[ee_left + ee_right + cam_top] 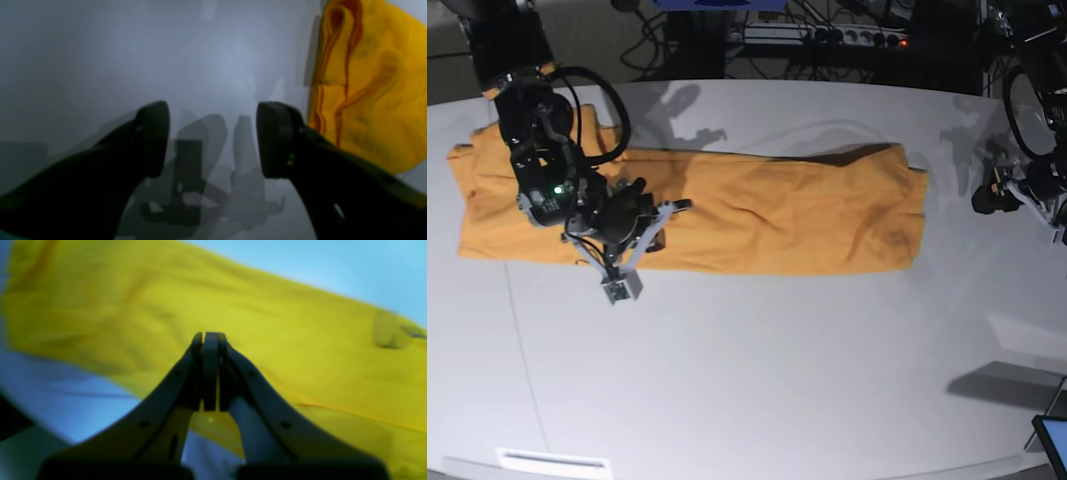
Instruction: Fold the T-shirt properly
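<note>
no box, bin or basket shows on my screens, so nothing sits inside anything. i count one t-shirt [757, 215], one table [757, 380] and two arms. the shirt lies flat on the far half of the white table as a long band, its long axis running side to side across the base view, one end under my right arm at that view's left, the other end reaching toward the left arm at the view's right. i cannot tell which end is the collar. my right gripper [210, 336] has its jaws pressed together with no cloth visible between the tips; it sits over the yellow fabric near the band's front edge. my left gripper [213, 138] stands spread wide and empty above bare table, the shirt's folded end just beside its finger [277, 140].
</note>
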You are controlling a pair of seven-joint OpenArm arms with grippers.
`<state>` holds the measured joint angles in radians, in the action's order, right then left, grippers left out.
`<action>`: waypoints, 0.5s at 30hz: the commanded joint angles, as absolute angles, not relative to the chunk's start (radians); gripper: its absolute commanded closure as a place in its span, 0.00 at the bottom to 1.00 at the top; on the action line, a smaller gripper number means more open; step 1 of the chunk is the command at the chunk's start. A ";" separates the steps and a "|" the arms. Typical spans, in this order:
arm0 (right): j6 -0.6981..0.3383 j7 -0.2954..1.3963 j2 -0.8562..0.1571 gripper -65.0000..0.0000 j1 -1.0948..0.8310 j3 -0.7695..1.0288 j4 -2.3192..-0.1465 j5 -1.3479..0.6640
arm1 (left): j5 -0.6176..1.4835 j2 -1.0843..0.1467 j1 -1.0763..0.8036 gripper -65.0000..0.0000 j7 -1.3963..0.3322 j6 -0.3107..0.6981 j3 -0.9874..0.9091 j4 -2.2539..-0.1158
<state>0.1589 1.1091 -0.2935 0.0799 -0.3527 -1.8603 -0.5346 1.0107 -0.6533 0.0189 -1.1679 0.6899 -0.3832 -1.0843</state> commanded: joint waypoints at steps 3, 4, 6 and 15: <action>0.159 1.092 -0.318 1.00 0.110 -0.312 -1.840 -0.479 | 1.029 -0.685 0.036 0.38 -1.152 0.698 -0.390 -1.101; 0.157 1.092 -0.328 1.00 0.110 -0.300 -1.817 -0.472 | 1.030 -0.685 0.036 0.38 -1.155 0.698 -0.392 -1.106; 0.157 1.075 -0.340 1.00 0.110 -0.277 -1.762 -0.472 | 1.030 -0.682 0.036 0.38 -1.155 0.698 -0.390 -1.099; 0.157 0.977 -0.377 1.00 0.084 -0.179 -1.606 -0.469 | 1.032 -0.651 0.033 0.38 -1.156 0.698 -0.397 -1.104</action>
